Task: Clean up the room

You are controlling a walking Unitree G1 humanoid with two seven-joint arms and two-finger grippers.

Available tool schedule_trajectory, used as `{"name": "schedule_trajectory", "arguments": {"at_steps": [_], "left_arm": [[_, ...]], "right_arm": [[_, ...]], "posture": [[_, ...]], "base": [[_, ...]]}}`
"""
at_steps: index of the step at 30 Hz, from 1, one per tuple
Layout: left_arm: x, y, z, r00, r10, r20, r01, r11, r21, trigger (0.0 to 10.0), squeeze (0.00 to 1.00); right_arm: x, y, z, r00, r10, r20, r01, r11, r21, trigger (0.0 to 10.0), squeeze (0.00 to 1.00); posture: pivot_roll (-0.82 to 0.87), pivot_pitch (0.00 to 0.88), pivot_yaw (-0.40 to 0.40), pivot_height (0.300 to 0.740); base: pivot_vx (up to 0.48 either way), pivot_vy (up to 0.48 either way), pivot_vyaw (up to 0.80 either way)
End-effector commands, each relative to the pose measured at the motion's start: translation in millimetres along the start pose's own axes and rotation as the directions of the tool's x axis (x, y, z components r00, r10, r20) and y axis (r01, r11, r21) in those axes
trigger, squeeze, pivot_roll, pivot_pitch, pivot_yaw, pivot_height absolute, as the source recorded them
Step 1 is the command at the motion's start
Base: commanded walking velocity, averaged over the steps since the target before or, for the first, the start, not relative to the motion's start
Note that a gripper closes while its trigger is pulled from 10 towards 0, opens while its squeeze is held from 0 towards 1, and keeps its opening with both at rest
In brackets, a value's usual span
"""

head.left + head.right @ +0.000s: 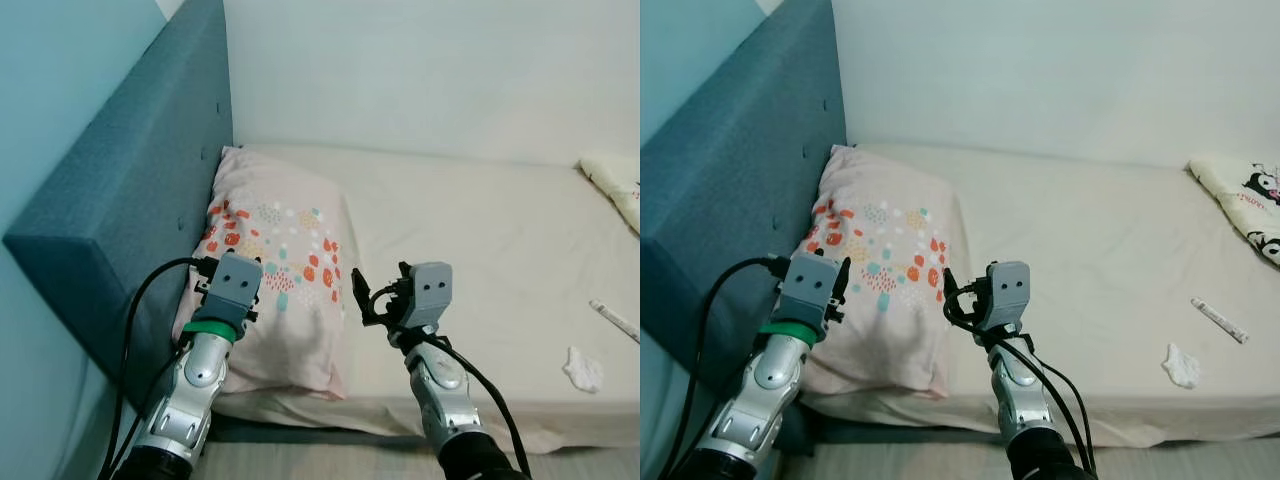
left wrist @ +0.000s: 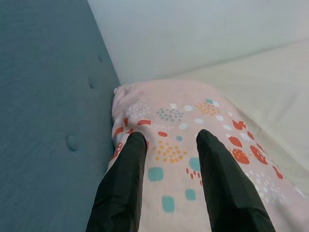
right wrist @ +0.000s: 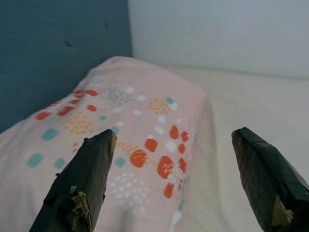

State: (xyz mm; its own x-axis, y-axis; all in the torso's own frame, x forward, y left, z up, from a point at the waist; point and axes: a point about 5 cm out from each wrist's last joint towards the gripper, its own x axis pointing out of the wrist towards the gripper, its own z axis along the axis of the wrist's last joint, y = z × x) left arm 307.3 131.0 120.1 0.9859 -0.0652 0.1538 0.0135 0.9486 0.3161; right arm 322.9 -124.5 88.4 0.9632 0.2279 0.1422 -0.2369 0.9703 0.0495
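Pillow (image 1: 275, 275) sits against the headboard (image 1: 130, 190), with a tissue (image 1: 1181, 365) and tube (image 1: 1219, 319) well off on the bed (image 1: 480, 240). Right gripper (image 3: 176, 186) is spread wide over the pillow's edge — holding nothing. Left gripper (image 2: 169, 159) is partly open above the pillow — also empty.

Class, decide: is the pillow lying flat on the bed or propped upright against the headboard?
Lying flat. The pillow rests patterned face up on the mattress, one long edge alongside the blue headboard.

A teal upholstered headboard (image 1: 120, 190) with button tufts stands at the head of a cream-sheeted mattress (image 1: 470, 230), which runs along a plain white wall (image 1: 420, 70). A strip of grey floor (image 1: 320, 462) shows below the mattress edge.
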Motion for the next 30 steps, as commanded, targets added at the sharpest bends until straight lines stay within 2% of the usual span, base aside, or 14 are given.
{"name": "schedule_trajectory", "arguments": {"at_steps": [1, 25, 28, 30], "left_arm": [[-3.6, -3.3, -2.5, 1.0, -0.015, -0.004, 0.015, 1.0, 0.006, 10.0, 0.18], [-3.7, -5.4, -2.4, 1.0, -0.026, -0.005, 0.026, 1.0, 0.004, 10.0, 0.18], [-3.9, -7.2, -4.4, 0.999, -0.04, -0.029, 0.04, 0.999, -0.011, 10.0, 0.18], [-4.4, -12.5, -9.4, 0.992, -0.085, -0.096, 0.079, 0.995, -0.068, 10.0, 0.13]], "right_arm": [[-4.4, -2.8, -6.2, 1.0, -0.009, -0.022, 0.009, 1.0, 0.002, 10.0, 0.0], [-6.3, 0.3, -11.1, 0.999, -0.004, -0.042, 0.004, 1.0, 0.009, 10.0, 0.0], [-6.7, -0.6, -13.4, 0.998, -0.016, -0.06, 0.017, 1.0, 0.026, 10.0, 0.0], [-7.2, -4.0, -16.4, 0.995, -0.043, -0.086, 0.047, 0.998, 0.04, 10.0, 0.0]], "posture": [[0.17, 0.026, -0.071, 0.74], [0.17, 0.027, -0.071, 0.74], [0.17, 0.027, -0.071, 0.74], [0.16, 0.028, -0.069, 0.74]], "base": [[-0.319, 0.0, 0.0], [-0.315, 0.0, 0.0], [0.0, 0.0, 0.0], [0.0, 0.0, -0.24]]}}
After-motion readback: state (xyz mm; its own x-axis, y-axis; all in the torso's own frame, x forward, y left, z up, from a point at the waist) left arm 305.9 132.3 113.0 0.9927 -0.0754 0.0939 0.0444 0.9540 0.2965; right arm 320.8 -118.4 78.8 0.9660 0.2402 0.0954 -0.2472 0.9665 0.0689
